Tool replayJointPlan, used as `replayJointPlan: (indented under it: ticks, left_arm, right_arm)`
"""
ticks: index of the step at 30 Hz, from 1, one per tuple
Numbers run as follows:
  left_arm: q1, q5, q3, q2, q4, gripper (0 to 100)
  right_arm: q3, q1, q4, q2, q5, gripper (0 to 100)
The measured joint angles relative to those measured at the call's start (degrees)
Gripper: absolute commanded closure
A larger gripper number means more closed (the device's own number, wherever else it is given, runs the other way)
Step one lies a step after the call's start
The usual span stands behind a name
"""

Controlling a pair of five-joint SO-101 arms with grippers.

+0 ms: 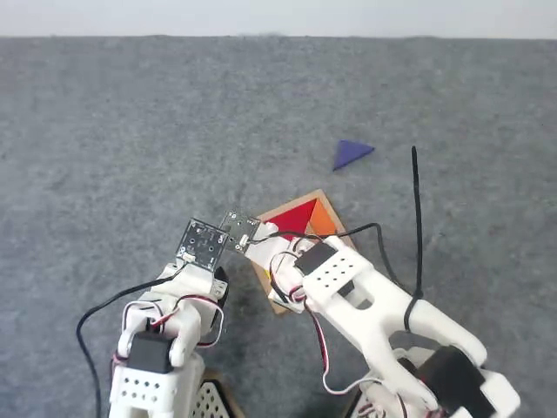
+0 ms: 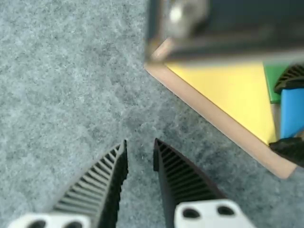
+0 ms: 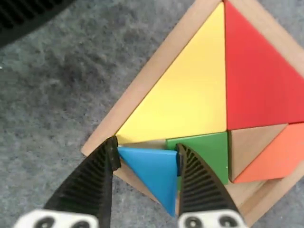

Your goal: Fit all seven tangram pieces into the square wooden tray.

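Note:
The square wooden tray (image 3: 142, 80) holds a large yellow triangle (image 3: 190, 95), a large red triangle (image 3: 256, 80), a green square (image 3: 204, 152) and an orange piece (image 3: 273, 161), with a bare triangular gap (image 3: 249, 147) between them. My right gripper (image 3: 146, 147) is shut on a blue triangle (image 3: 154, 175), which lies tilted over the tray beside the green square. My left gripper (image 2: 140, 145) hangs over the grey cloth just off a corner of the tray (image 2: 213, 116), its fingers slightly apart and holding nothing. A purple triangle (image 1: 352, 153) lies loose on the cloth beyond the tray (image 1: 277, 305).
Grey cloth (image 1: 130, 131) covers the whole table. A black cable (image 1: 416, 218) runs from the right arm past the tray's right side. The right arm's wrist hangs close above the tray in the left wrist view.

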Motion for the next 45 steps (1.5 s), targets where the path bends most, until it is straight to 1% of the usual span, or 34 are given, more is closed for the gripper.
replayJointPlan:
  ticks: [7, 19, 27, 33, 39, 45]
  left_arm:
    - [0.00, 0.00, 0.00, 0.00, 0.00, 91]
    - [0.00, 0.00, 0.00, 0.00, 0.00, 91]
    - [0.00, 0.00, 0.00, 0.00, 0.00, 91]
    - [0.00, 0.00, 0.00, 0.00, 0.00, 91]
    - [0.00, 0.00, 0.00, 0.00, 0.00, 91]
    - [0.00, 0.00, 0.00, 0.00, 0.00, 91]
  right_arm:
    - [0.09, -0.88, 0.00, 0.00, -0.09, 83.8]
    - [0.26, -0.88, 0.00, -0.70, 0.00, 83.4]
    - [1.93, -0.88, 1.93, -8.53, -0.09, 83.1]
    - [4.13, -0.79, 2.02, -10.90, -0.09, 83.1]
    - [4.40, -0.88, 2.02, -11.08, -0.09, 76.2]
    - [4.40, -0.88, 2.02, -11.08, -0.09, 76.2]
